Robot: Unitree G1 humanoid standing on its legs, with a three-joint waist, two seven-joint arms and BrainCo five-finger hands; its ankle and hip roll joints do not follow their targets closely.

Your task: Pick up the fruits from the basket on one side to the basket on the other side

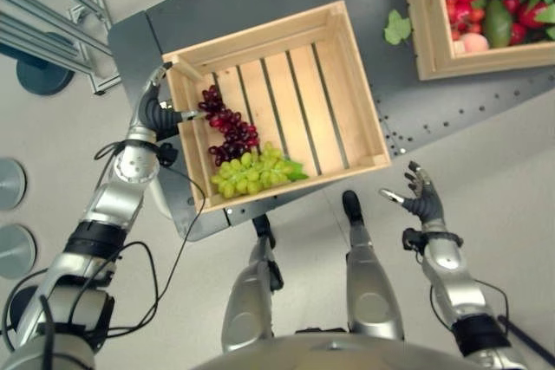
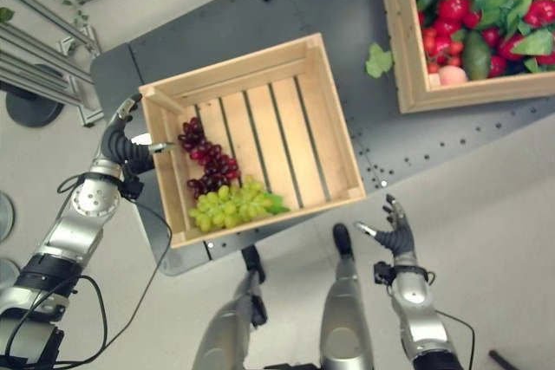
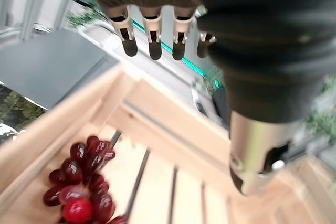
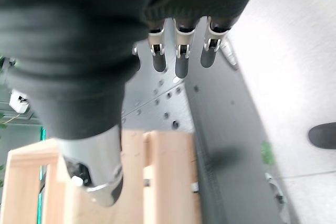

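Grey tabletop (image 1: 260, 6) carries a slatted wooden crate (image 1: 342, 84) holding red grapes (image 1: 227, 127) and green grapes (image 1: 251, 171) by its left wall. Over that wall hangs the left hand (image 1: 156, 114), fingers relaxed, empty. Beyond the crate's right front corner, the right hand (image 1: 421, 197) spreads wide. A fruit-filled crate (image 1: 425, 32) sits well right.

Bright, even light with soft shadows; wrist views look somewhat blurred.

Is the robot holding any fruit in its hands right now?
No. The left hand is open over the crate's left wall, beside the red grapes; the right hand is open too.
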